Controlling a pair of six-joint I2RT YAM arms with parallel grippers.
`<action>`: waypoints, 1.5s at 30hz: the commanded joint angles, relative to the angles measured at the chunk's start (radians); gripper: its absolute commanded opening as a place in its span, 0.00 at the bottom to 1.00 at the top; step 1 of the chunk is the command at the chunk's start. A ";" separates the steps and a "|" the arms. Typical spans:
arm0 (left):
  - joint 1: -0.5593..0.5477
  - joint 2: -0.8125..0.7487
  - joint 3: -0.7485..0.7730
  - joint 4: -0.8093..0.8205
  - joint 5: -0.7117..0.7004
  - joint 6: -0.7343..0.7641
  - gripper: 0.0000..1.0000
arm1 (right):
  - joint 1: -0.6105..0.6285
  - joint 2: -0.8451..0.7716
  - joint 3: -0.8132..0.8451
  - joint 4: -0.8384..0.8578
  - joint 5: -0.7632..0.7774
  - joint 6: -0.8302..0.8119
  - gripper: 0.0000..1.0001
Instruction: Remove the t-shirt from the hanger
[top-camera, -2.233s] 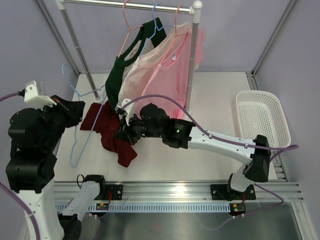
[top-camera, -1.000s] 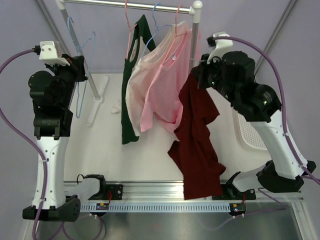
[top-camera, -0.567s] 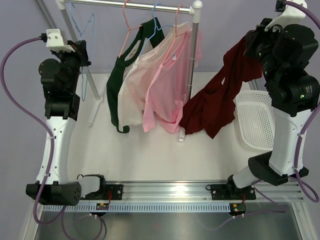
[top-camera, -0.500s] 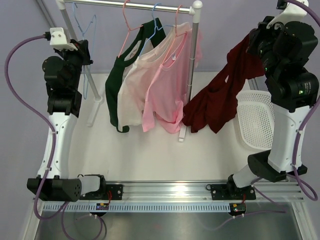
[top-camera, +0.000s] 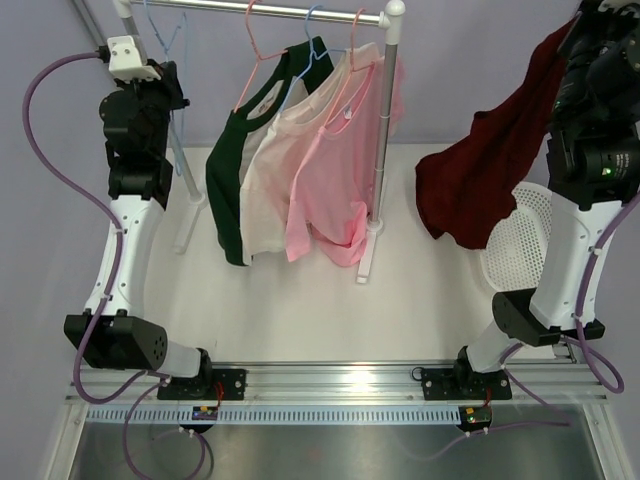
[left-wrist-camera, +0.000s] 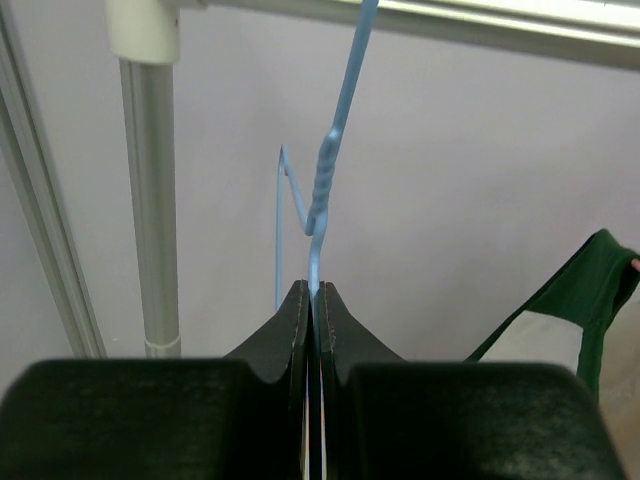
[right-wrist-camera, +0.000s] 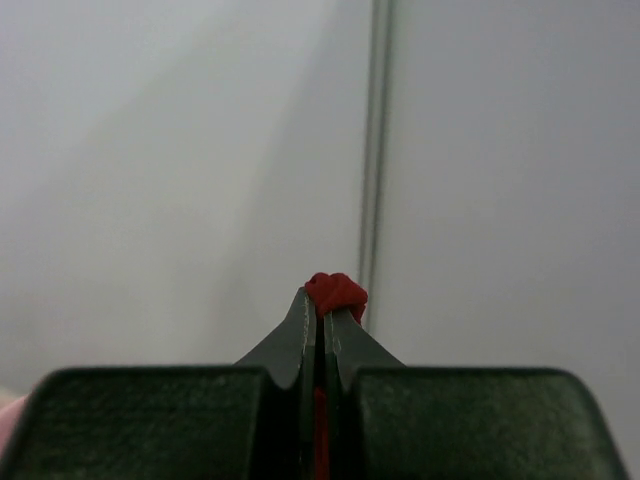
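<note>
The dark red t-shirt (top-camera: 490, 170) hangs free from my right gripper (top-camera: 580, 30), raised high at the right above the white basket (top-camera: 515, 245). In the right wrist view the right gripper (right-wrist-camera: 317, 297) is shut on a bunch of the red cloth (right-wrist-camera: 336, 292). My left gripper (top-camera: 168, 75) is shut on the bare light blue hanger (top-camera: 172, 45), held up at the rail's left end. In the left wrist view the left gripper (left-wrist-camera: 310, 290) pinches the hanger wire (left-wrist-camera: 325, 180), whose hook reaches the rail (left-wrist-camera: 420, 15).
A clothes rack (top-camera: 270, 12) stands at the back with a dark green shirt (top-camera: 235, 170), a pale pink shirt (top-camera: 270, 190) and a pink shirt (top-camera: 335, 170) on hangers. Its right post (top-camera: 382, 130) and left post (top-camera: 150, 80) stand on the white table.
The right arm has lifted the red t-shirt from the table and swung it up and right over the basket. The left arm has raised the empty blue hanger to the rail.
</note>
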 joint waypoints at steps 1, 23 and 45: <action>0.002 -0.003 0.049 0.155 -0.034 -0.004 0.00 | -0.030 -0.026 0.022 0.205 0.065 -0.122 0.00; 0.002 0.115 0.149 0.203 0.055 -0.029 0.00 | -0.328 -0.250 -0.645 0.281 0.060 0.139 0.00; 0.004 0.155 0.138 0.203 0.027 -0.002 0.15 | -0.408 -0.149 -0.715 -0.028 -0.078 0.406 0.96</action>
